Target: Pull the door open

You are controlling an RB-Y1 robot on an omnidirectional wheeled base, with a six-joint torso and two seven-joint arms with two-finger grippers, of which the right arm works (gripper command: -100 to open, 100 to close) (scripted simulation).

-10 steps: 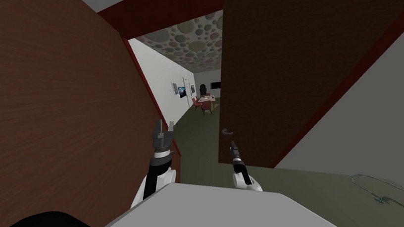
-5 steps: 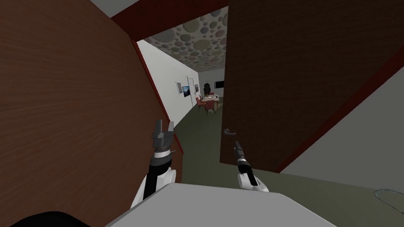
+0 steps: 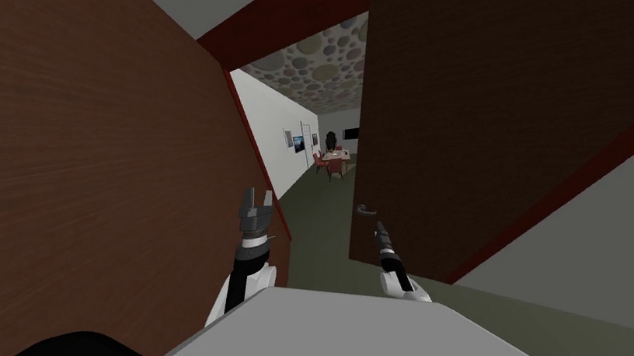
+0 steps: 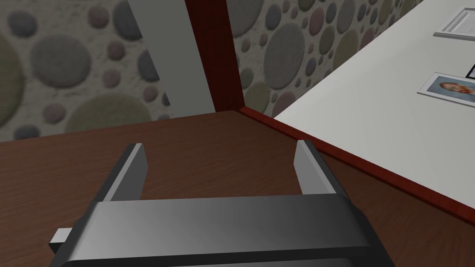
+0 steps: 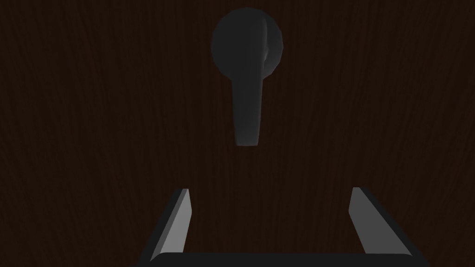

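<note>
The dark brown door (image 3: 500, 97) stands ajar on the right of the doorway, and its grey lever handle (image 3: 366, 210) sits near the free edge. My right gripper (image 3: 380, 230) hangs just below and short of the handle. In the right wrist view its fingers are open, the handle (image 5: 248, 92) ahead of the right gripper (image 5: 270, 190) and not between the fingers, the door face (image 5: 93, 116) behind. My left gripper (image 3: 257, 195) is raised beside the doorway's left edge, open and holding nothing. The left gripper (image 4: 220, 144) hovers over a brown wood-grain surface (image 4: 55, 185).
A brown wood-grain panel (image 3: 73, 184) is close on my left, edged by the red door frame (image 3: 262, 188). Through the gap runs a corridor with a dark green floor (image 3: 313, 211), a white wall (image 3: 274, 135) with pictures, and a far table with red chairs (image 3: 335, 161).
The whole head view has slid rightward, my own move. A coloured thing on the floor at lower right has left the picture. The right gripper stays just short of the handle.
</note>
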